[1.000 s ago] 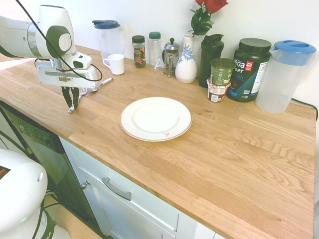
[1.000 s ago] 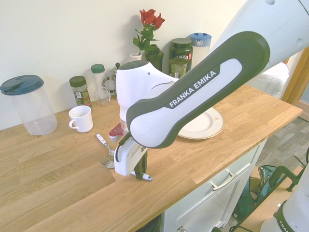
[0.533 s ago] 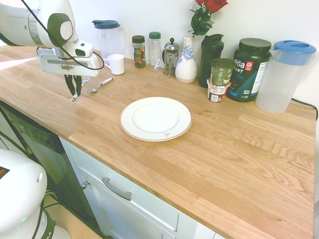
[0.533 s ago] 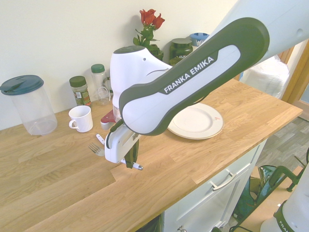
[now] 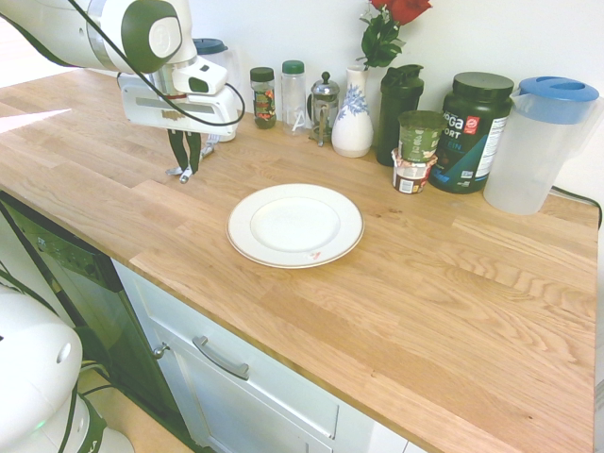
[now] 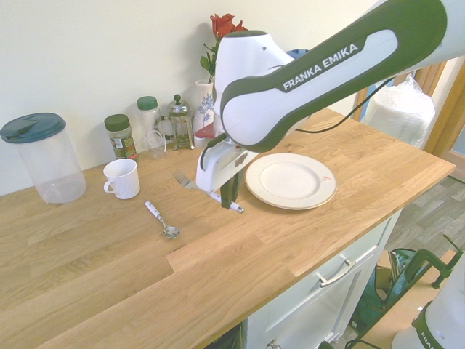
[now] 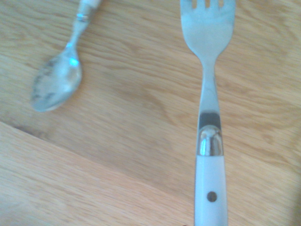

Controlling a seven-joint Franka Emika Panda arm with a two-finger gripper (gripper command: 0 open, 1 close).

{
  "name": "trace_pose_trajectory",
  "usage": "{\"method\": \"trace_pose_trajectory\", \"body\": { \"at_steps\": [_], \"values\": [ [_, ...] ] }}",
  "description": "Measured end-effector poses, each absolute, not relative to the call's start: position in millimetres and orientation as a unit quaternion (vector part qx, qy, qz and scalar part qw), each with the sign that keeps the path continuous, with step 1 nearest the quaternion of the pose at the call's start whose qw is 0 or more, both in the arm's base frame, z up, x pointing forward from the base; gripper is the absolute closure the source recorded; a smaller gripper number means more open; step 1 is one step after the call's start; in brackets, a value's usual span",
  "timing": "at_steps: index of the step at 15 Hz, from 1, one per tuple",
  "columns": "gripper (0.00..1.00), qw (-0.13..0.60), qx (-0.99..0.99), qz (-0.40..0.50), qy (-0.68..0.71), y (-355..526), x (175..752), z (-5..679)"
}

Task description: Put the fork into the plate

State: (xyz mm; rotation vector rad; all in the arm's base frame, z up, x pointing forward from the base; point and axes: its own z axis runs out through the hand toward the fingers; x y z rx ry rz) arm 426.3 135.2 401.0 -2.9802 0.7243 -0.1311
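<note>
The gripper (image 6: 229, 202) points straight down above the wooden surface (image 5: 453, 283), its dark fingers pinched on the fork (image 6: 211, 193) — held roughly level and clear of the wood, just beside the plate's near edge in the second exterior view. The fork's tines (image 6: 180, 177) project toward the back wall and its pale handle end (image 6: 236, 208) pokes out on the other side of the fingers. In the wrist view the fork (image 7: 209, 122) shows a white handle with a small dark rivet, a shiny metal neck and tines cut off at the frame edge.

The plate (image 5: 295, 225) — round, white, with a thin brownish rim line and a small reddish mark near its edge — lies empty on the surface, apart from the gripper.

A spoon (image 6: 161, 220) lies flat on the wood, between a white mug (image 6: 121, 179) and the front edge; the wrist view shows the spoon (image 7: 60, 75) blurred. Along the wall stand a lidded pitcher (image 6: 41, 157), jars, a French press (image 6: 178, 122) and a vase (image 5: 353, 111) with a red rose.
</note>
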Motion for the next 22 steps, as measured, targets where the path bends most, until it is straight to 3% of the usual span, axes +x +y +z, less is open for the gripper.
{"method": "trace_pose_trajectory", "body": {
  "at_steps": [9,18,19,22],
  "values": [
    [1.00,0.048,-0.944,-0.040,0.324,-26.7,407.2,378.9],
    [1.00,0.054,-0.939,-0.035,0.339,-44.0,400.8,344.8],
    [0.00,0.055,-0.938,-0.035,0.339,-44.1,400.9,344.6],
    [0.00,0.056,-0.938,-0.035,0.340,-44.2,400.9,344.6]
  ]
}}
